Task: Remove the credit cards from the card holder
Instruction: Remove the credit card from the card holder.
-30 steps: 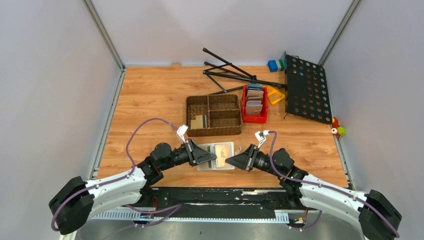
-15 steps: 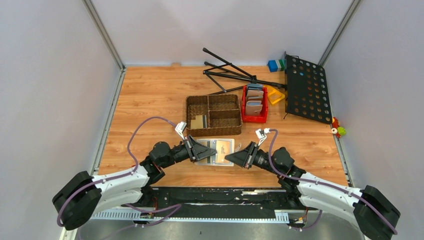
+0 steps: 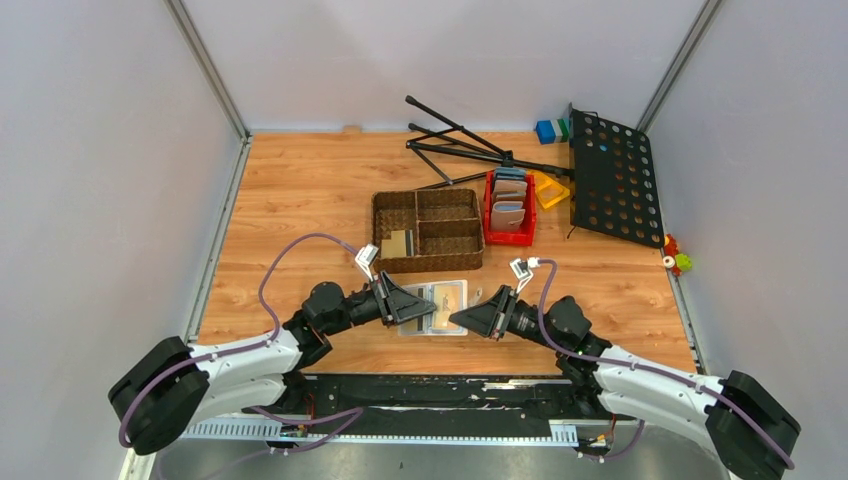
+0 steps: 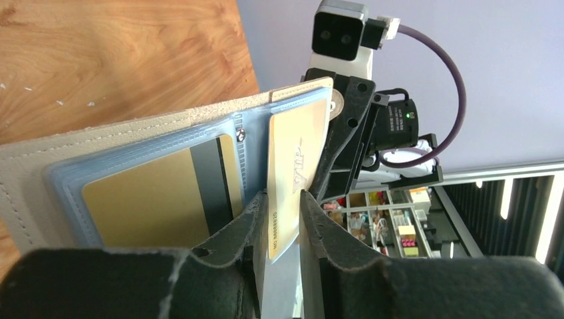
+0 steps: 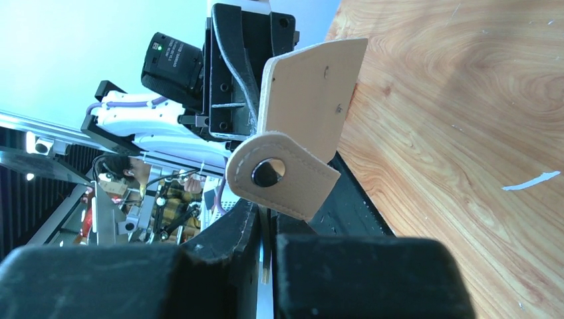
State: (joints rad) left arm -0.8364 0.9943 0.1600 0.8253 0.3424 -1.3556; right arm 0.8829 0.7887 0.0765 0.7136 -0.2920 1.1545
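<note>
Credit cards [image 4: 296, 159] are what I am after. My left gripper [image 4: 282, 199] has the lower end of one of them, a thin tan-gold card with raised lettering, between its two black fingers [image 4: 256, 222]. The jaws are set narrow. I cannot tell whether the pads press on it or only flank it. The tan-gold card sticks partway out of a pale blue-grey clear pocket [image 4: 66, 179] in the palm-sized beige folding card holder [image 4: 100, 143]. A second gold card with a dark stripe [image 4: 159, 199] sits fully inside the neighbouring pocket.

My right gripper [image 5: 266, 216] is clamped tight on the opposite edge of the card holder, just beside the rounded beige strap tab with its metal snap [image 5: 279, 176].

From overhead, the opened card holder is just on the near side of the brown woven basket with compartments [image 3: 440, 263], with both grippers meeting over it. I cannot tell whether it rests on the wooden tabletop [image 3: 300, 190]. Tan and whitish flat cards [image 3: 397, 244] lie in the basket's near-left compartment. A red plastic bin [image 3: 510, 237] holding upright wallets stands just beside the basket's right side. A black folded metal stand [image 3: 470, 150] lies beyond the basket.
</note>
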